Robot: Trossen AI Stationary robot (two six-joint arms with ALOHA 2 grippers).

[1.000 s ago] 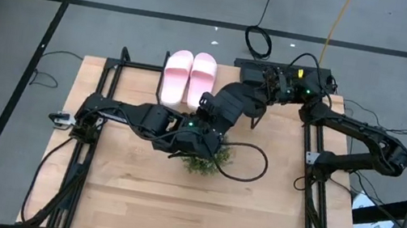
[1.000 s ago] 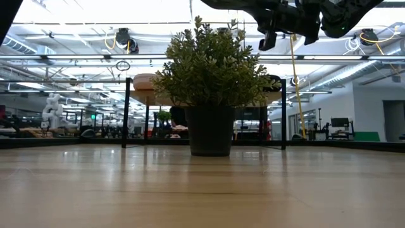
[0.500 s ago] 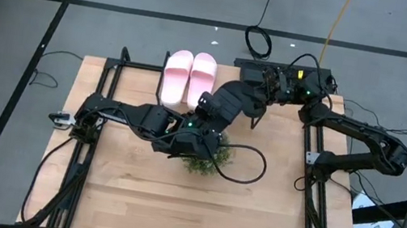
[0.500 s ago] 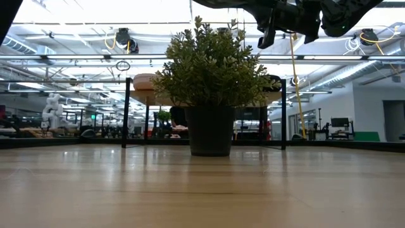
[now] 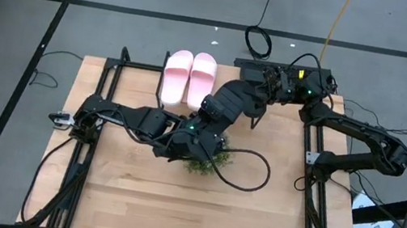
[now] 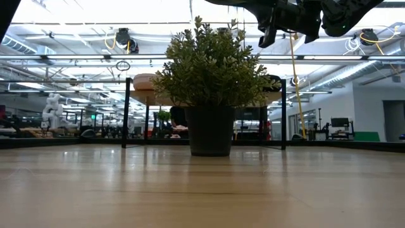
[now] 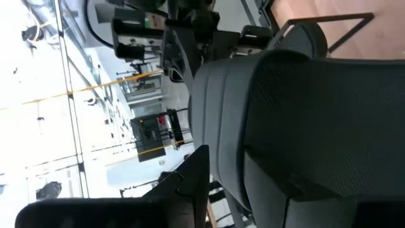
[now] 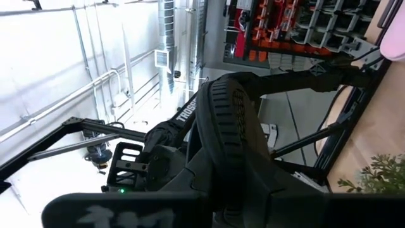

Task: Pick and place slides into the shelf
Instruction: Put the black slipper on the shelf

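Right gripper: jaws pinched on the black slide. The right wrist view shows its ribbed dark body rising straight out of the grip. Left gripper sits at the slide's other end. A dark mesh-textured surface fills its wrist view, but whether this gripper is closed on it cannot be told. The slide hangs in the air above the worktop, at about 12 o'clock from the plant in the high view. It is not yet on the shelf. The pink slides already lie side by side on the shelf, at about 11 o'clock from the plant. The free board is judged to lie toward 1 o'clock, beside them. Step in hand, as judged: carry the black slide over and set it down next to the pink pair. To do it well, keep the sole level, clear the plant's top and approach from above. Line the toe up with the pink pair without nudging them. If both grippers share the load, one should let go before the other moves off, or the slide may twist. Pose: the left arm reaches high across the worktop from 9 o'clock, its wrist over the plant. The right arm folds in from 3 o'clock, elbow out, forearm running back toward centre. In the low view both wrists hang high, above the foliage.
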